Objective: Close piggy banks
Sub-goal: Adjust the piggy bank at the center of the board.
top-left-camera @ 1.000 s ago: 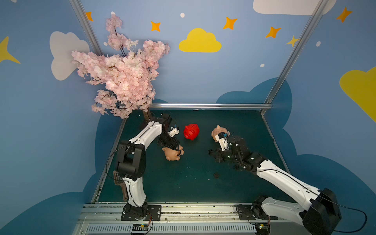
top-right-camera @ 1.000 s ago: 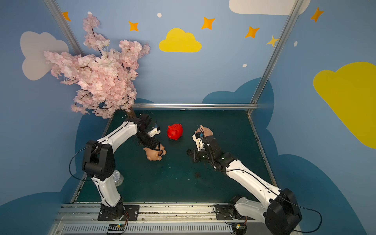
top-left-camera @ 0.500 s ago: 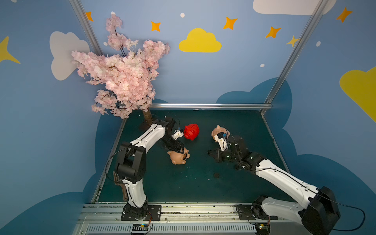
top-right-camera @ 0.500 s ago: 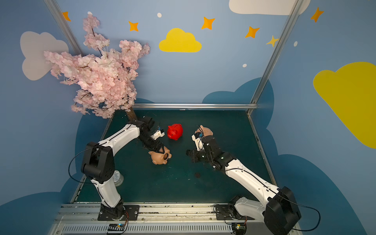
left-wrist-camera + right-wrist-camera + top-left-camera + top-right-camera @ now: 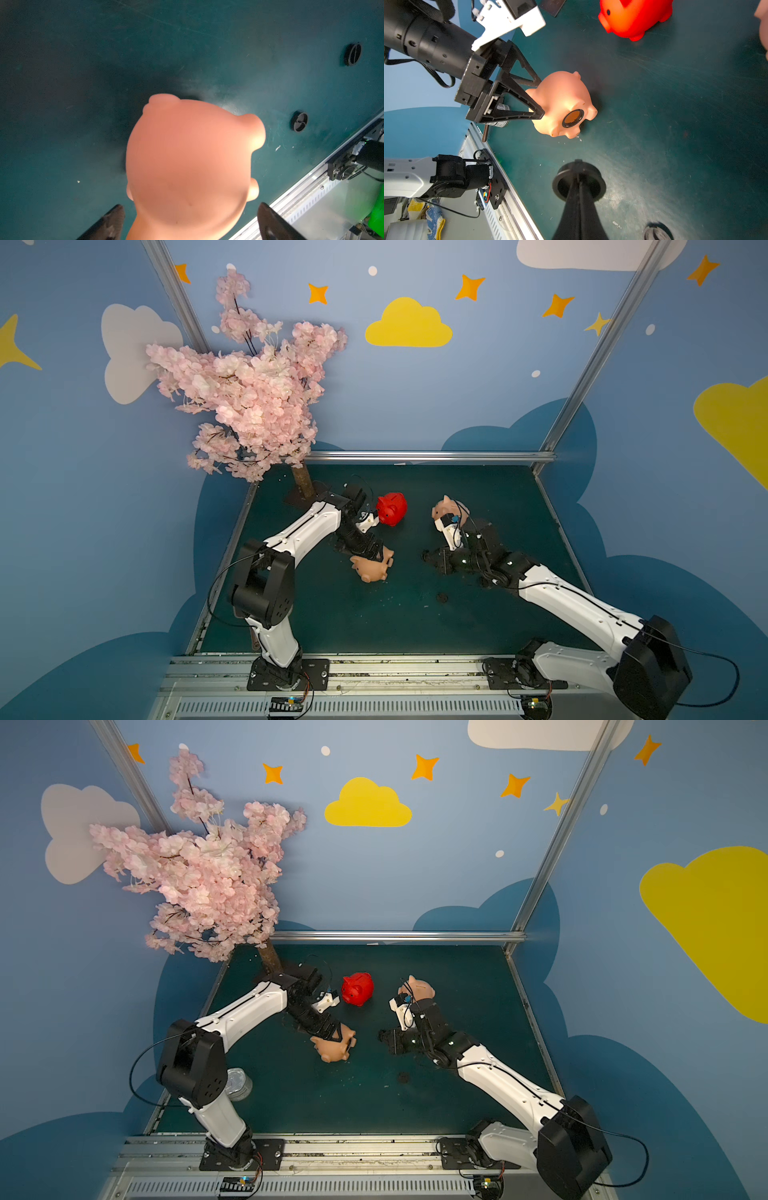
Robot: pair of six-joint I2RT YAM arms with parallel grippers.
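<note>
A peach-pink piggy bank (image 5: 372, 568) (image 5: 334, 1048) lies on its side mid-mat, its round belly hole (image 5: 572, 118) uncovered and turned toward my right arm. My left gripper (image 5: 376, 556) (image 5: 190, 205) (image 5: 541, 98) is open, a finger on either side of the pig's body (image 5: 187, 162) with a gap at each. Behind it stands the red piggy bank (image 5: 392, 509) (image 5: 633, 16). The other peach piggy bank (image 5: 446, 508) stands further right, behind my right wrist. My right gripper (image 5: 426, 556) (image 5: 578, 164) is shut on a black round plug (image 5: 598, 187), low over the mat.
A loose dark plug (image 5: 441, 596) (image 5: 657, 231) lies on the green mat (image 5: 332, 614) in front of my right gripper. The left wrist view shows two dark plugs (image 5: 299, 122) (image 5: 352, 54). A blossom tree (image 5: 253, 406) stands back left. A metal rail (image 5: 374, 664) runs along the front.
My left arm has carried the peach pig to the right and toward the front, then opened its jaws off it. The right arm has moved slightly left with the plug.
</note>
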